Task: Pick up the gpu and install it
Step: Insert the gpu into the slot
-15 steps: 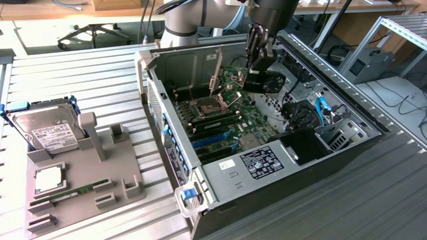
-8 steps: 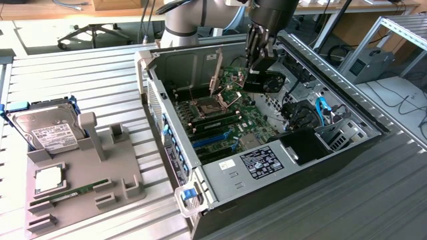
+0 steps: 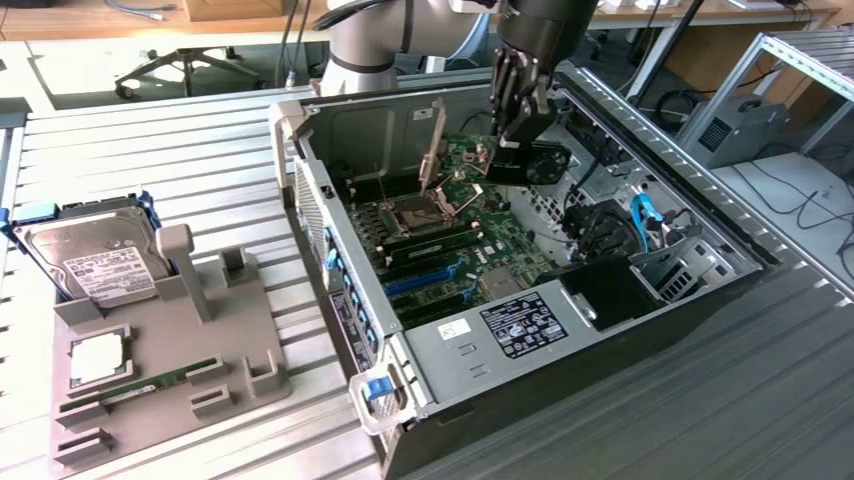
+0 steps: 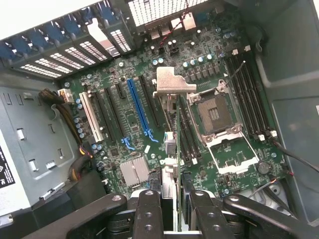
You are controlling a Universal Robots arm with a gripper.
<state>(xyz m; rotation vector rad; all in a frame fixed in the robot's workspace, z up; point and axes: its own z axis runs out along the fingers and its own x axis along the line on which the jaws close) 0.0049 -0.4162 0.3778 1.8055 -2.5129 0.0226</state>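
- The tool (image 4: 169, 209) is clenched on the gpu (image 4: 172, 124), held edge-on, bracket leading, so its edge can meet a slot.
- The gpu hangs above the motherboard (image 4: 129, 119), inside the computer case (image 3: 441, 350).

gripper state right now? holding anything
gripper: closed on the gpu, holding it edge-on above the motherboard inside the open computer case.

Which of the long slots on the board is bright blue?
The long slot with two black ones between it and the white slot. The others around it are black.
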